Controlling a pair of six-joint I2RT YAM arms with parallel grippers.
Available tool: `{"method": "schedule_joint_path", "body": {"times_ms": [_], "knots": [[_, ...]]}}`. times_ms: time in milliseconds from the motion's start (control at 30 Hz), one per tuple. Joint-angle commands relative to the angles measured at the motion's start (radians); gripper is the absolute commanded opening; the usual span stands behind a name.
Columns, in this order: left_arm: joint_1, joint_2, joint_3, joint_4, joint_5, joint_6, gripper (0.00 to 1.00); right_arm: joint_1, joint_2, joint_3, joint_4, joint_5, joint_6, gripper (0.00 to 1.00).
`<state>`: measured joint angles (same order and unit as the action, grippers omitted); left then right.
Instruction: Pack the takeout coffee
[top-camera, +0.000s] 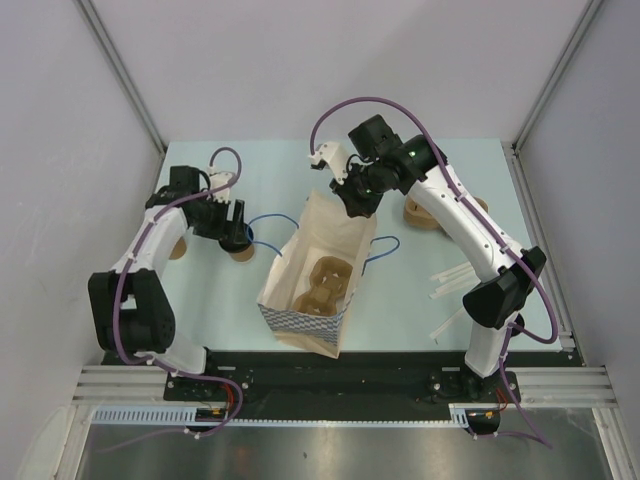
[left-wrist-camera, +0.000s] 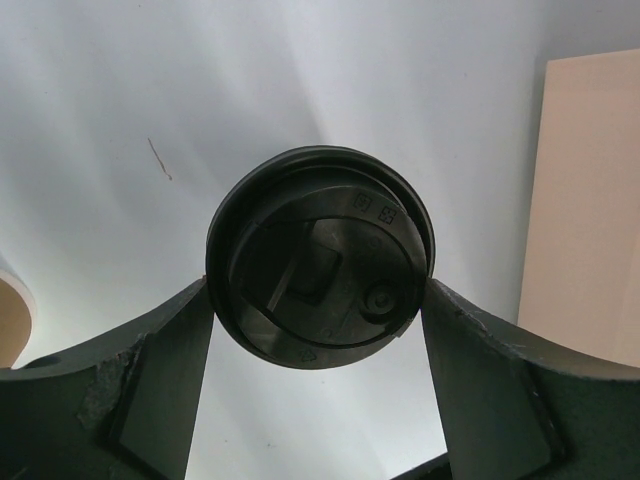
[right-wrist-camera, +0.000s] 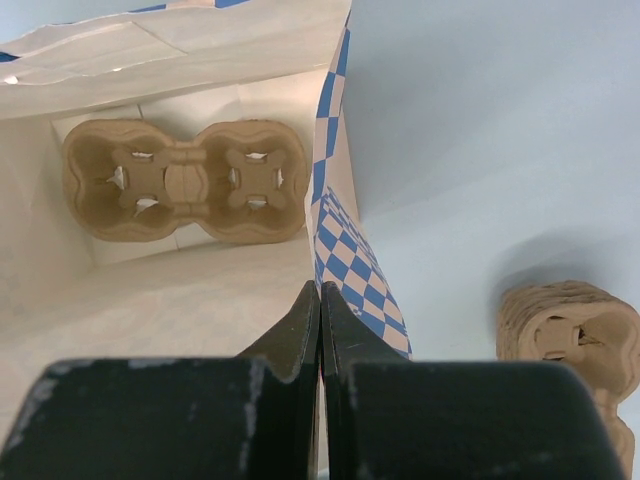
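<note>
Top external shows the coffee (top-camera: 242, 250) standing on the tabletop (top-camera: 270, 170) just left of the bag (top-camera: 300, 240), with the left pincer (top-camera: 232, 222) around it. Left wrist cam looks straight down on the black lid (left-wrist-camera: 320, 270), with a finger (left-wrist-camera: 150, 370) pressed against each side, so it's clamped on the coffee. Meanwhile the right pincer (top-camera: 352, 200) is squeezed together on the bag's far rim, by the checkered side. One carrier (top-camera: 325, 285) lies at the bag's bottom, and a carrier stack (top-camera: 425, 213) sits right of the bag.
</note>
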<state>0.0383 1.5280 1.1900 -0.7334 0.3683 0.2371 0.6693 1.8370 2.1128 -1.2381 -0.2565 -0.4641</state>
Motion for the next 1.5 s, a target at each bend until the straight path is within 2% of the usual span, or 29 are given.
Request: {"method": "schedule_joint_path", "body": {"times_ms": [0,100,400,667,1467], "knots": [[-0.009,0.003,-0.026,0.068,-0.022,0.001,0.43,0.000,-0.042,-0.004,-0.006,-0.013,0.007,0.00],[-0.011,0.006,-0.035,0.077,-0.034,-0.004,0.51,0.000,-0.045,-0.005,-0.006,-0.013,0.007,0.00],[-0.018,0.026,-0.041,0.091,-0.058,-0.002,0.66,0.000,-0.042,-0.005,-0.006,-0.017,0.007,0.00],[-0.021,0.049,-0.030,0.089,-0.066,0.001,0.75,0.000,-0.042,-0.007,-0.004,-0.015,0.005,0.00],[-0.021,0.086,-0.023,0.095,-0.085,0.007,0.86,-0.004,-0.042,-0.014,-0.006,-0.018,0.005,0.00]]}}
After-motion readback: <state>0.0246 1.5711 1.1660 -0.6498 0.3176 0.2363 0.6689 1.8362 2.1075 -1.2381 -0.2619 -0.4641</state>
